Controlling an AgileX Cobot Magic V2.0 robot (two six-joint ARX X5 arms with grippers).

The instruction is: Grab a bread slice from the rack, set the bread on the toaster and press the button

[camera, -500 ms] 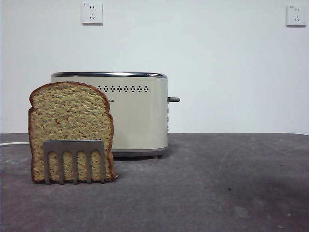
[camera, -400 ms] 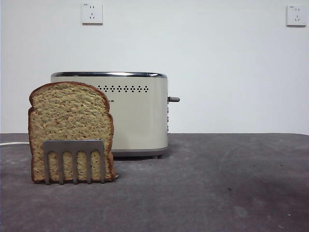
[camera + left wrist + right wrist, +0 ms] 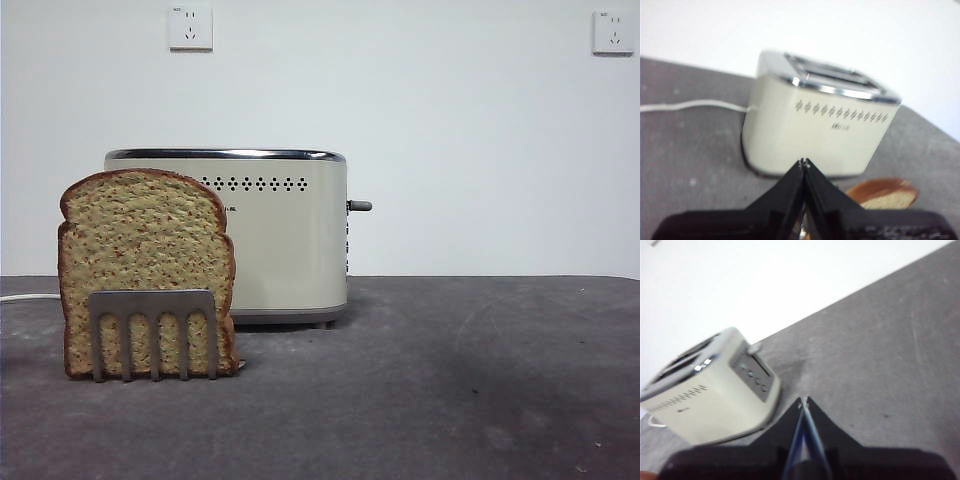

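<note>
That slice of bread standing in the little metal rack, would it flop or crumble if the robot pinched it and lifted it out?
The slice of bread stands upright well above the rack without sagging, so it probably stays fairly stiff. Its speckled, porous crumb suggests it is light and may dent under a hard pinch. The darker crust looks like the firmer place to grip.

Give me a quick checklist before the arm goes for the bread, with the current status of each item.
1. Slice of bread upright in the rack: ok.
2. Toaster slots bare of bread, seen from the left wrist: ok.
3. Button unobstructed at the toaster's narrow end: ok.
4. Left end effector opened for a grasp: not ok, its jaws are shut.
5. Right end effector away from the bread: ok, shut, above bare table.
6. Rack fixed to the table: cannot tell.
</note>
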